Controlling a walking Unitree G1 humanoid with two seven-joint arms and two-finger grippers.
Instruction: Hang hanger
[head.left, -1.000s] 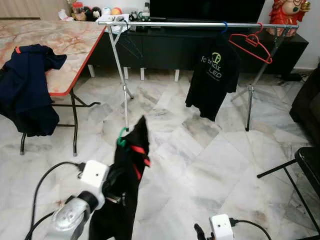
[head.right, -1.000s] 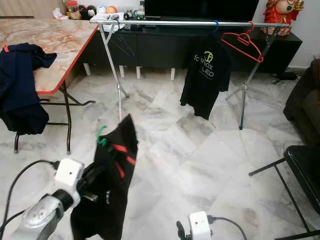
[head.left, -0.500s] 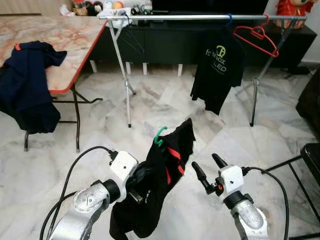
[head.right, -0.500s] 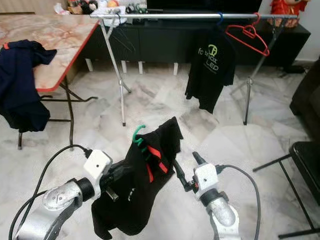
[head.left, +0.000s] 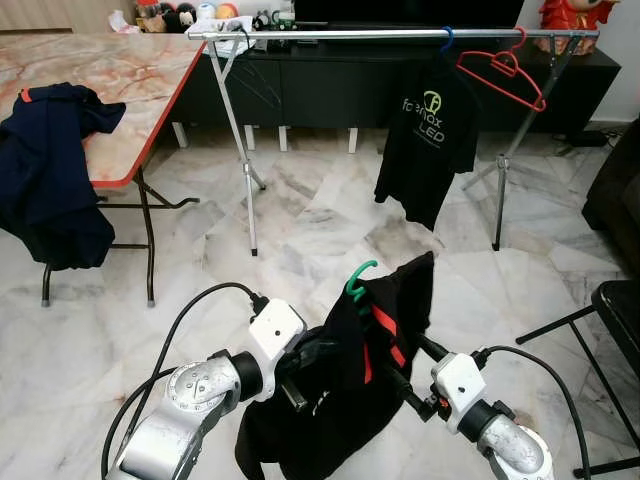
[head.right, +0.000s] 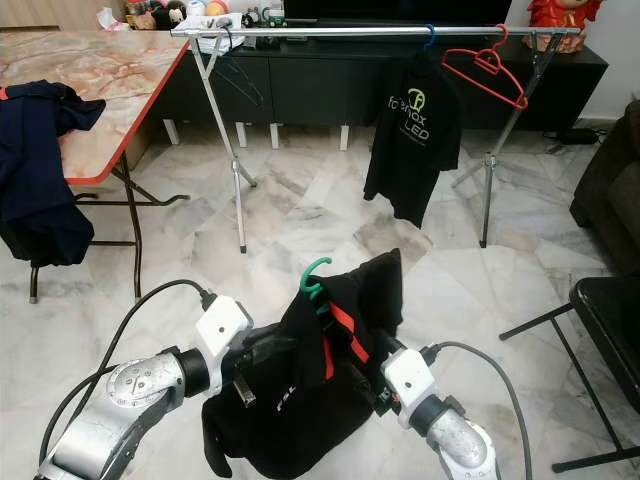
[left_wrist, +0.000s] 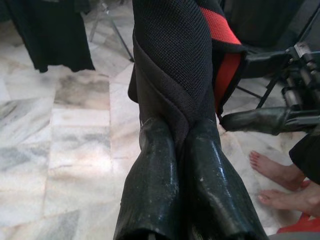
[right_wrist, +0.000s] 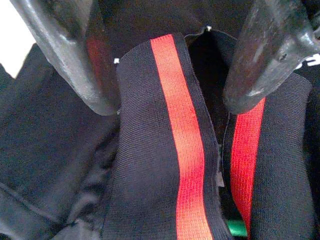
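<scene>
From the head views, your left gripper (head.left: 300, 372) holds the black shirt (head.left: 345, 390) low in front of the robot, the green hanger (head.left: 358, 279) hook poking out on top, well short of the rail (head.left: 390, 34). In your left wrist view the fingers (left_wrist: 155, 195) are pinched tight on fabric. In your right wrist view, the right gripper (right_wrist: 170, 65) is spread wide around the red-striped collar (right_wrist: 172, 145).

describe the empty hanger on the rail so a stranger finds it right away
Find the long silver rail in front of the dark TV cabinet. Near its right end, beside the hanging black t-shirt, is the red hanger, tilted and bare, with no clothing on it.
</scene>
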